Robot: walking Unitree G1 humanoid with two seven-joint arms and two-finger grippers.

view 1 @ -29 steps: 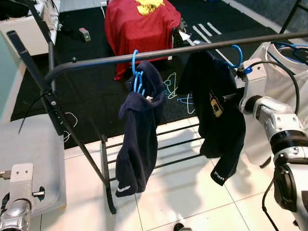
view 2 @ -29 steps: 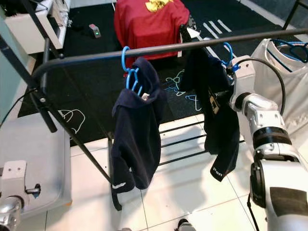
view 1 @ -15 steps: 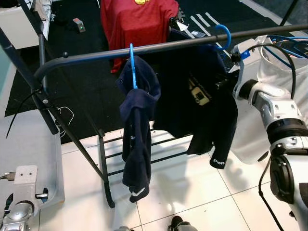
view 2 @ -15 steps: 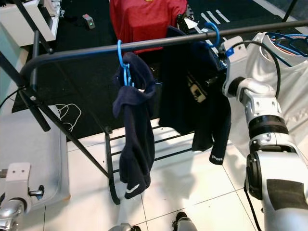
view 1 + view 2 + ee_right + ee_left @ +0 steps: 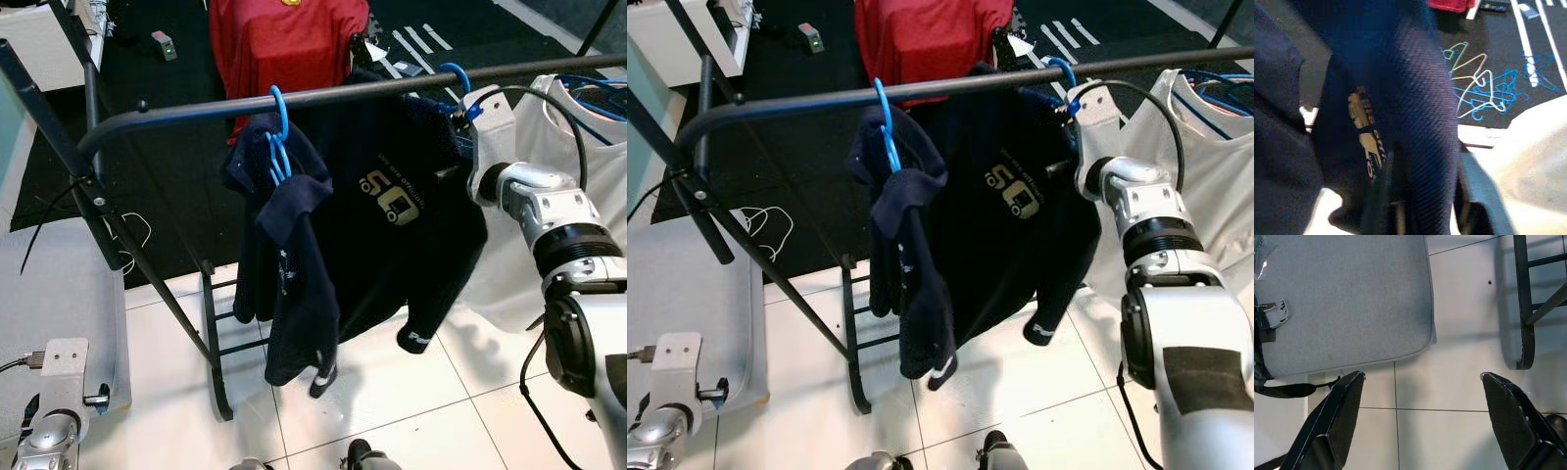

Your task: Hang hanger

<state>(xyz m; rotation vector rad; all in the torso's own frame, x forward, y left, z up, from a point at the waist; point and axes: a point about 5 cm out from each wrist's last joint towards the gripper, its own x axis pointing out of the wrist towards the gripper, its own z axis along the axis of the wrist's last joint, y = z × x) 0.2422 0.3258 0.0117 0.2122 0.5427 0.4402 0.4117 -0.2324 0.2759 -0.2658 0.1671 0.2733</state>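
A black clothes rail point(image 5: 323, 96) runs across the scene. A dark T-shirt with a "50" print point(image 5: 392, 206) hangs from it by a blue hanger hook point(image 5: 454, 74) that sits over the rail. My right arm point(image 5: 509, 176) reaches into the shirt's shoulder just below that hook. In the right wrist view, my right gripper point(image 5: 1425, 205) is shut on a fold of the shirt, and fabric covers most of its fingers. A navy garment point(image 5: 289, 264) hangs to the left on another blue hanger point(image 5: 278, 132). My left gripper point(image 5: 1420, 376) hangs open above the floor tiles.
A white T-shirt point(image 5: 578, 166) on a blue hanger hangs at the far right. A red-draped object point(image 5: 284, 39) stands behind the rack on black carpet, where loose hangers point(image 5: 1479, 93) lie. A grey mat point(image 5: 1342, 298) lies at lower left. The rack's slanted leg point(image 5: 157, 284) and low bars cross the tiles.
The dark T-shirt has swung round to show its printed front, and its hook now rests on the rail. The navy garment has swung and spread. My right wrist sits closer under the rail.
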